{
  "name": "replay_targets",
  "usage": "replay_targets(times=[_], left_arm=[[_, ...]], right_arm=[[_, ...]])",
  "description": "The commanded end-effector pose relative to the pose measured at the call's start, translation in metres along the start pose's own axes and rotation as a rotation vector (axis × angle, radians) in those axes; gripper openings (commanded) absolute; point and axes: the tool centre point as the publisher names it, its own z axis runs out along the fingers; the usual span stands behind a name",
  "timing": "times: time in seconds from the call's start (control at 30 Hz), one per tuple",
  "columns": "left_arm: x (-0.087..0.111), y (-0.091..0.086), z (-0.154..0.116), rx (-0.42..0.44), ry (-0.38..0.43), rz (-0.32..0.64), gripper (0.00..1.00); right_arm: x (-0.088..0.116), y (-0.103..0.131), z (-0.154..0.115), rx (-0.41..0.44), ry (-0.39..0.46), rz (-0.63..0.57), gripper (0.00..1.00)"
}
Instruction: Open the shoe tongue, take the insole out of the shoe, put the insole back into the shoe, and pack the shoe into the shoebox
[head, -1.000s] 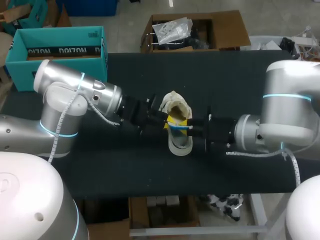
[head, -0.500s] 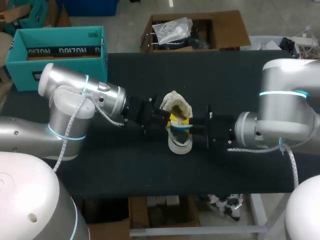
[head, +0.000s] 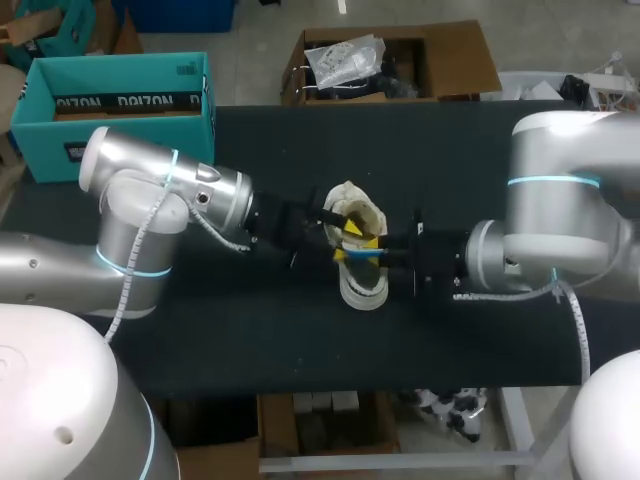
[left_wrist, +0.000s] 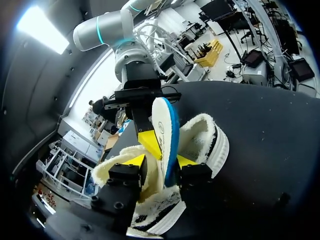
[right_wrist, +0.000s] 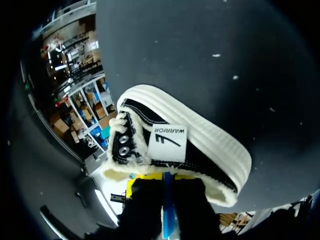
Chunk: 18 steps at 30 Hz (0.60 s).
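R fingers (left_wrist: 149, 143) are clamped flat on the thin white foam insole w/ bright blue edge (left_wrist: 164, 125). It stands on edge btwn them, lower end down in the shoe mouth, upper end sticking up clear. L fingers (left_wrist: 134, 160) sit either side of the insole, at the fleece-lined collar of the black canvas high-top shoe w/ thick white rubber sole (right_wrist: 192, 150). As far as I can judge they're part open, not pinching it. Shoe sits mid dark counter (head: 480, 150), btwn the two arms.

Step in hand: the insole part. It's half in, half out, and I can't tell which way it's headed. Next move needs L to close on the insole while R lets go to regrip w/o buckling it. Open teal cardboard shoebox (head: 115, 100) sits well apart, at far L corner; packing not yet begun.
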Motion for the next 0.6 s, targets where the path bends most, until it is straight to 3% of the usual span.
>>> replay_targets(times=[0.03, 0.07, 0.1, 0.23, 0.33, 0.37, 0.4, 0.47, 0.5, 0.53, 0.6], left_arm=[[0.006, -0.007, -0.01, 0.005, -0.016, 0.009, 0.2], [0.006, -0.008, -0.011, 0.005, -0.017, 0.01, 0.05], [0.006, -0.009, -0.011, 0.013, -0.016, 0.014, 0.0], [0.007, -0.01, -0.009, 0.011, -0.011, 0.023, 0.0], [0.008, -0.007, -0.008, 0.009, -0.009, 0.024, 0.0], [0.009, -0.006, -0.007, 0.008, -0.008, 0.023, 0.0], [0.009, -0.006, -0.007, 0.008, -0.008, 0.021, 0.0], [0.01, -0.005, -0.007, 0.008, -0.007, 0.019, 0.0], [0.01, -0.005, -0.007, 0.008, -0.007, 0.019, 0.0], [0.01, -0.004, -0.007, 0.007, -0.006, 0.017, 0.0], [0.01, -0.004, -0.006, 0.008, -0.007, 0.016, 0.0]], right_arm=[[-0.004, 0.002, -0.001, -0.006, 0.013, 0.003, 0.0], [-0.004, 0.002, -0.002, -0.008, 0.014, 0.005, 0.0], [-0.005, 0.002, -0.003, -0.011, 0.017, 0.007, 0.0], [-0.006, 0.001, -0.006, -0.023, 0.026, 0.015, 0.0], [-0.006, -0.008, -0.014, -0.039, 0.044, 0.012, 0.67], [-0.006, -0.011, -0.017, -0.049, 0.048, 0.009, 0.76], [-0.007, -0.015, -0.02, -0.057, 0.049, 0.006, 0.8], [-0.007, -0.023, -0.026, -0.074, 0.051, -0.006, 0.78], [-0.007, -0.026, -0.028, -0.078, 0.053, -0.011, 0.67], [-0.007, -0.028, -0.029, -0.079, 0.056, -0.015, 0.48], [-0.006, -0.032, -0.03, -0.086, 0.054, -0.025, 0.36]])
